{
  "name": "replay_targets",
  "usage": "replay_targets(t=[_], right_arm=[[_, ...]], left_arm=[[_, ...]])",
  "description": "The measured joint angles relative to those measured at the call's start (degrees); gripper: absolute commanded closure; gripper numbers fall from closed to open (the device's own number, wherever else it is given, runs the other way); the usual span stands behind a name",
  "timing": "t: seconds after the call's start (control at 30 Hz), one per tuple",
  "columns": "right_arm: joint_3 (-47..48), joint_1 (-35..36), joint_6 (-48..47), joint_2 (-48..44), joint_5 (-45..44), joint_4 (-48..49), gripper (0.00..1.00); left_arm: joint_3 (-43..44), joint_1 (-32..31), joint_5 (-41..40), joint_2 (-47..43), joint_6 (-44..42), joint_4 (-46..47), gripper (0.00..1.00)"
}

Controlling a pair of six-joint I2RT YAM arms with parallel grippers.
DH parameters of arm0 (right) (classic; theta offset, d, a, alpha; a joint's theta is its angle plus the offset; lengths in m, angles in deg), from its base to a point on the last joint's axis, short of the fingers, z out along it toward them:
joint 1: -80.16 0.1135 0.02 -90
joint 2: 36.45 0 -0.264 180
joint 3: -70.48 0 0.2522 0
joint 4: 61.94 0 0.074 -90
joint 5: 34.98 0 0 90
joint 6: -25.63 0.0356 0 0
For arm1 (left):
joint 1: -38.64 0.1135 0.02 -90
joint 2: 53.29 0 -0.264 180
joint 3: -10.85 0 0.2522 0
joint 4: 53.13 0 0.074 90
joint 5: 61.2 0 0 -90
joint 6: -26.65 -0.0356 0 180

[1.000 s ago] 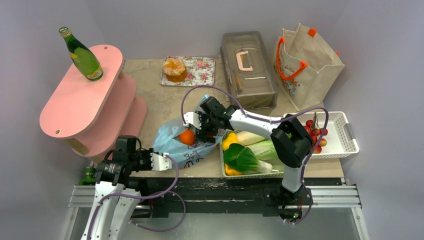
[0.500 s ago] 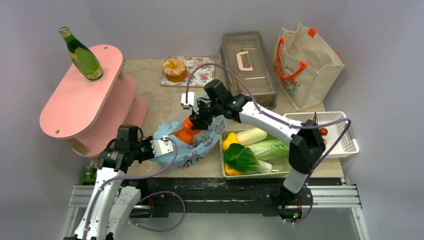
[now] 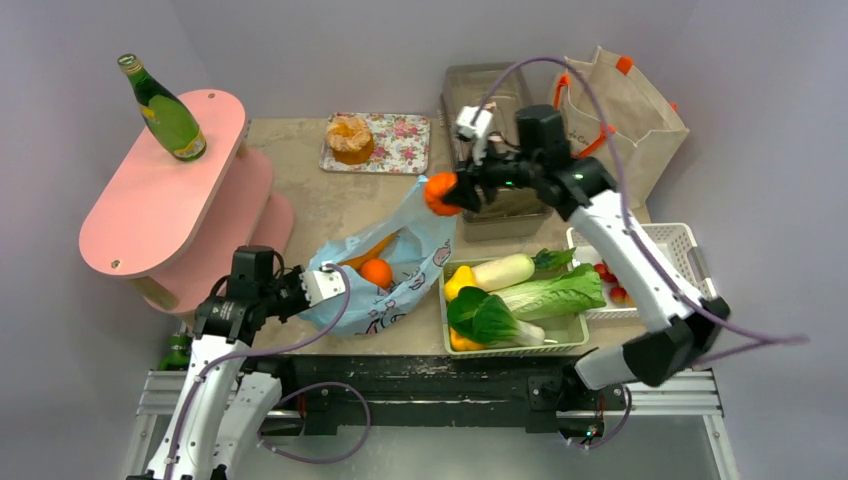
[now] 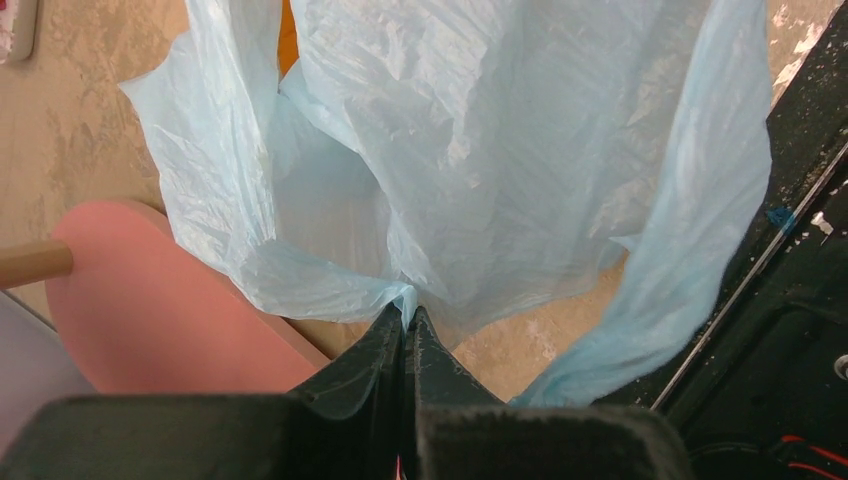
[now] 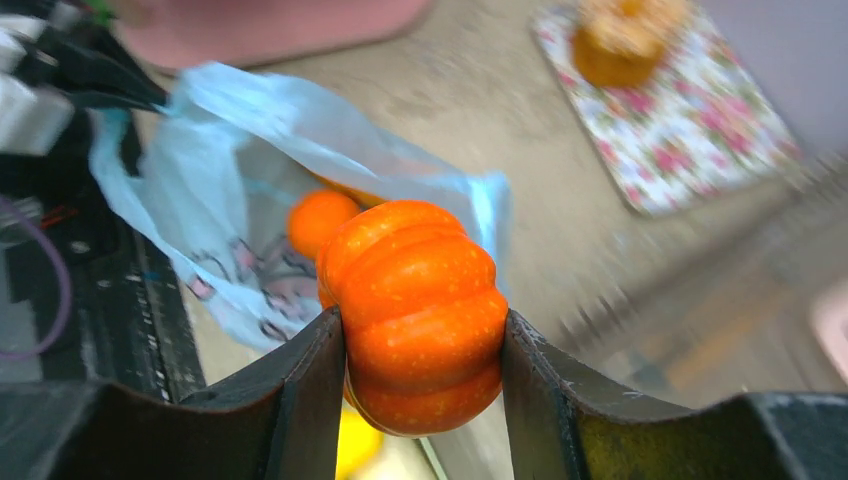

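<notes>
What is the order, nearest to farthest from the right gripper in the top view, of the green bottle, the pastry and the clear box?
1. Clear box, just behind the right gripper.
2. Pastry, on the floral tray, back left.
3. Bottle, far left on the pink shelf.

Right wrist view: floral tray [image 5: 720,140] blurred. Clear box [image 3: 515,215] mostly behind right arm. Plastic bag [image 3: 420,250] contents partly hidden, possibly carrot.
</notes>
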Motion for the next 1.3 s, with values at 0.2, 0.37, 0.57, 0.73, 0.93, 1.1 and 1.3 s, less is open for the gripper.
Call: replay_targets(t=[0.2,0.37,0.57,0.73,0.93,1.1,1.3], right_arm=[[-9.97,-9.60,-5.55,-18.16,-6.78,-13.05,0.72],[-19.91,-9.84,-7.93,-24.20,-12.39,-19.85,0.68],[-25.27,-10.16,-9.94,-15.80,-16.52,-23.47,0.54],[-25.16,-10.16,-12.63,-12.83,-16.57,-25.86,0.11],[-20.13,-10.16,-13.90,-11.10,-14.64,-30.36,0.02],[-11.98,-10.16,-13.86,-10.93,-10.01,-30.99,0.03],[-6.99,-9.79,-12.02,-9.14,-5.09,-29.40,0.25]], left_arm=[[0.02,0.00,1.57,0.22,0.87,0.42,1.00],[0.85,0.00,2.62,2.67,0.87,1.62,1.00],[1.86,0.00,3.56,4.00,0.87,2.56,1.00],[1.88,0.00,3.61,3.65,0.90,2.64,1.00],[1.88,0.00,3.61,1.99,1.22,2.67,1.00],[1.88,0.00,3.65,0.76,1.31,2.67,1.00],[1.88,0.00,3.63,0.33,1.33,2.67,1.00]])
